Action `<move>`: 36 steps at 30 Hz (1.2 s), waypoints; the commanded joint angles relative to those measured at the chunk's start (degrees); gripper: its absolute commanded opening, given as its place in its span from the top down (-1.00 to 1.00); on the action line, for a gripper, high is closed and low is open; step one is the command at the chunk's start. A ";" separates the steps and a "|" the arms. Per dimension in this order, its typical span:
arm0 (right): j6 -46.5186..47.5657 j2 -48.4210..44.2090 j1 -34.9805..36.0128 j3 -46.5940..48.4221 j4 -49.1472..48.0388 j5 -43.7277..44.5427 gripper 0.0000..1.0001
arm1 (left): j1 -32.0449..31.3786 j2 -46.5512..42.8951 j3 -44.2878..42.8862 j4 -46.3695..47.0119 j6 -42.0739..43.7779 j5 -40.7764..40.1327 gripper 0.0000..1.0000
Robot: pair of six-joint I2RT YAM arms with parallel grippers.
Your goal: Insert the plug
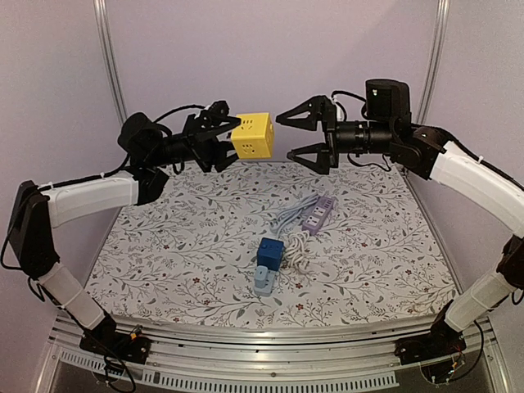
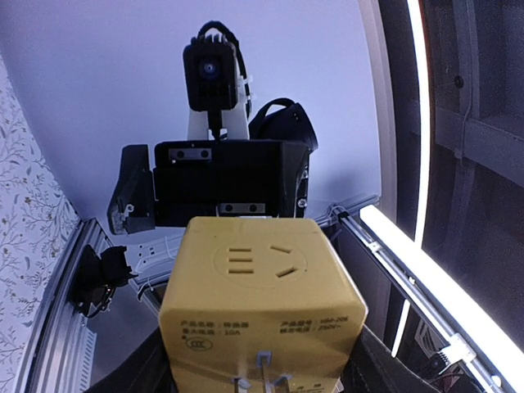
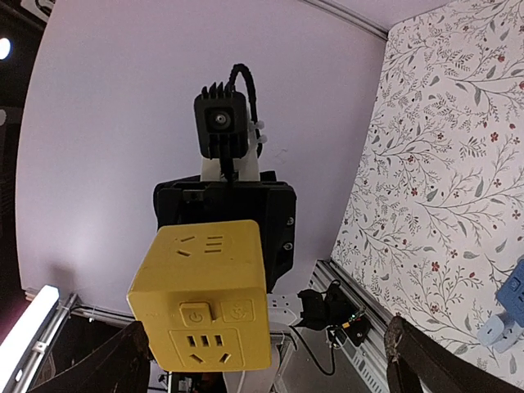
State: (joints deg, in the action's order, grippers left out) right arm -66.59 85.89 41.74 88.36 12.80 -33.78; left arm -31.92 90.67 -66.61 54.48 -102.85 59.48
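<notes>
L arm's fingers [image 1: 223, 123] are clamped on the yellow socket cube [image 1: 252, 135], holding it up in the air above the back middle part of the floral surface [image 1: 180, 246], w/ a slotted face turned toward the R arm. R arm's fingers [image 1: 301, 110] are spread wide w/ nothing between them, level w/ the cube and near it, not touching. Approx mid-surface lies a blue cube adapter [image 1: 269, 252] w/ what looks like a pale plug [image 1: 264, 281] at its near side, and a white cord [image 1: 296, 233] loops back to a purple power strip [image 1: 318, 214] just beyond.
</notes>
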 commanded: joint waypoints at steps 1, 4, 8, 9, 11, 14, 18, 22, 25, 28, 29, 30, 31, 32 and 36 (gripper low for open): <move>-5.20 -0.62 0.80 -0.81 -2.43 0.98 -0.98 | -0.08 1.80 -1.75 8.04 -4.60 -1.15 1.00; -5.05 -0.30 2.17 -0.39 -2.07 3.83 -0.98 | -0.03 2.76 -1.23 11.39 -6.99 -3.08 1.00; -6.01 -0.34 4.96 -1.79 -2.05 9.27 -0.98 | 0.06 4.32 -0.55 14.43 -9.90 -4.65 1.00; -5.87 -0.51 5.36 -2.31 -2.05 10.42 -0.98 | 0.17 4.99 -0.70 15.83 -10.68 -4.08 1.00; -5.88 -0.87 6.25 -3.16 -2.12 12.37 -0.98 | 0.42 6.10 -0.48 17.21 -11.93 -2.98 1.00; -6.03 -1.45 6.87 -3.48 -2.88 13.48 -0.98 | 0.46 6.71 0.03 16.90 -11.48 -3.29 1.00; -6.38 -1.56 6.99 -3.08 -3.05 13.23 -0.98 | 0.34 7.43 -0.17 15.57 -9.01 -3.12 1.00; -6.94 -0.79 6.99 -2.36 -3.95 11.99 -0.98 | -0.23 7.48 -0.41 11.50 -4.28 -1.34 1.00; -5.82 -0.40 6.96 -1.79 -4.02 11.86 -0.98 | -0.25 7.22 0.59 8.99 -1.81 -1.22 1.00; -5.81 -0.69 6.93 -2.50 -4.51 13.20 -0.98 | -0.33 7.37 0.47 8.74 -1.34 -1.88 1.00; -5.91 -0.91 6.92 -3.08 -5.19 13.91 -0.97 | -0.33 7.52 0.04 8.13 -0.86 -1.60 1.00; -6.05 -0.97 6.83 -3.40 -5.53 14.21 -0.93 | -0.33 7.71 -0.20 7.13 -0.30 -1.58 1.00; -6.28 -0.85 6.73 -3.34 -5.66 13.81 -0.88 | -0.33 7.90 -0.53 6.30 0.09 -1.81 1.00; -6.79 -0.21 6.75 -3.01 -5.99 13.11 -0.84 | -0.41 8.15 -0.96 6.03 0.26 -1.97 1.00; -7.06 2.11 6.64 -1.10 -6.02 10.56 -0.63 | -0.90 9.03 -2.47 5.12 1.30 -1.98 1.00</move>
State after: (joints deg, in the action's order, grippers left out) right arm -73.38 85.73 48.38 85.56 8.58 -21.47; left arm -31.81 98.21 -66.83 61.34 -104.42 57.60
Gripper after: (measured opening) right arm 0.851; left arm 0.637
